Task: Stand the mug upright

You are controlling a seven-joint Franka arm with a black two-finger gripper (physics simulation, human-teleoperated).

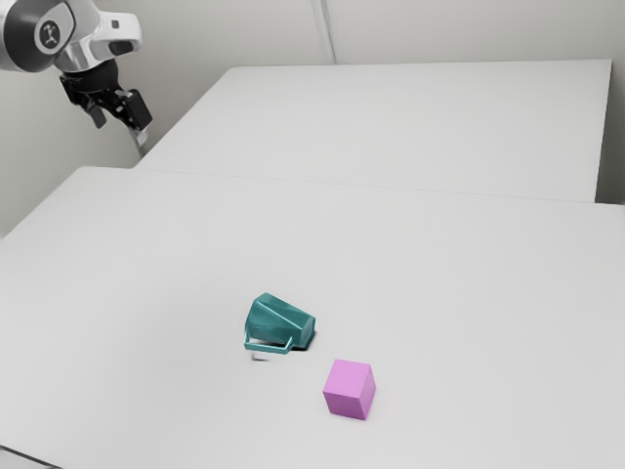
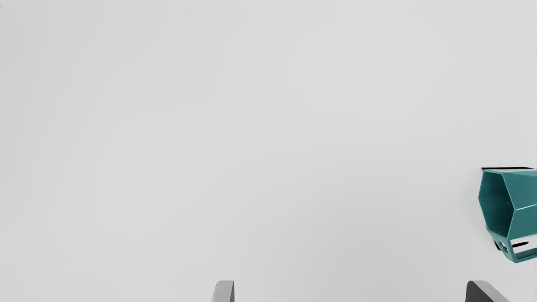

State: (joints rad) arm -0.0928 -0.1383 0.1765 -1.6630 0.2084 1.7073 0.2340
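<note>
Your mug (image 1: 280, 320) lies on its side on the white tabletop (image 1: 127, 264), its handle (image 1: 269, 347) on the side toward the exterior camera. In the wrist view, you see into its open mouth (image 2: 496, 203). Watch the pink cube (image 1: 349, 389): it sits near the mug's base end, apart from it, below and to the right of the mug in the exterior view, well clear of the right edge. Your arm (image 1: 93, 34) is at the exterior view's upper left, well apart from both. Your jaws stand wide open, and a pale wall (image 1: 215, 34) rises behind the scene.
</note>
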